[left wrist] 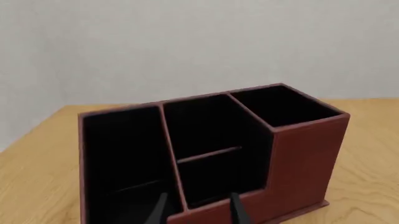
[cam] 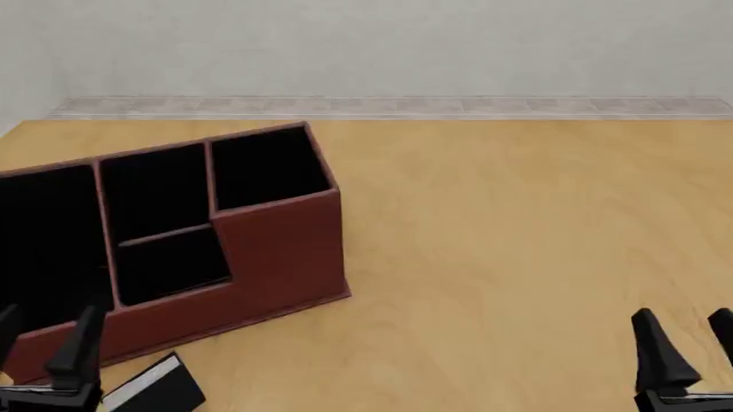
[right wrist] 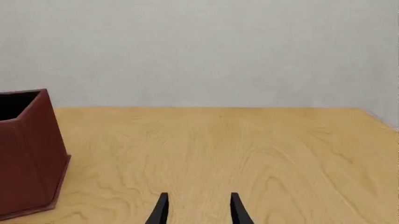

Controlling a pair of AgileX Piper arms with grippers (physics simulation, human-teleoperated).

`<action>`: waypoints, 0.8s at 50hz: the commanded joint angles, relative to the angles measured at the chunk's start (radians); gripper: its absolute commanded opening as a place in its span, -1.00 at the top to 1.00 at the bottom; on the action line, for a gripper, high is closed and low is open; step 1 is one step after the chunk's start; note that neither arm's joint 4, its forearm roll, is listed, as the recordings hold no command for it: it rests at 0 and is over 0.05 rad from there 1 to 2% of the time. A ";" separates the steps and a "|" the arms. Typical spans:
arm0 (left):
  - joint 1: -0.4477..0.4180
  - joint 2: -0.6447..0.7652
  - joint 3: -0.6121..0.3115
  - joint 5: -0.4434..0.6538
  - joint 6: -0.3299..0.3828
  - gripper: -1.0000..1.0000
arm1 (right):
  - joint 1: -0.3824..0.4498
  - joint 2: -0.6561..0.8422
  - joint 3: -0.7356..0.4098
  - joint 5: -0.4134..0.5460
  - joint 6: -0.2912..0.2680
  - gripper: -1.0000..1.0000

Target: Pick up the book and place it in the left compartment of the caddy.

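The caddy is a red-brown box with a black interior, standing at the table's left. Its wide left compartment lies at the low end and holds nothing that I can see. The book, thin and black with a white page edge, stands upright on the table just in front of the caddy. My left gripper is open, beside the book on its left, facing the caddy's front wall. In the left wrist view the caddy fills the frame beyond the open left gripper; the book is out of that view. My right gripper is open and holds nothing.
The wooden table stretches to the right of the caddy, with a pale wall behind it. In the right wrist view the open right gripper faces bare wood, with the caddy's tall end at the side.
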 commanded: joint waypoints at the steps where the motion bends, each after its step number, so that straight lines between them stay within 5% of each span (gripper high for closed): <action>1: -0.003 -0.063 -0.012 0.036 -0.013 -1.00 | -0.006 0.006 -0.003 -0.001 0.003 -1.00; 12: -0.011 -0.044 -0.062 0.057 -0.017 -1.00 | -0.006 0.012 -0.003 -0.005 0.012 -1.00; 22: -0.072 0.304 -0.223 0.042 0.030 -1.00 | -0.002 0.026 -0.001 -0.012 0.018 -1.00; 40: -0.076 0.488 -0.570 0.357 0.099 -1.00 | 0.007 0.084 0.000 -0.047 0.015 -1.00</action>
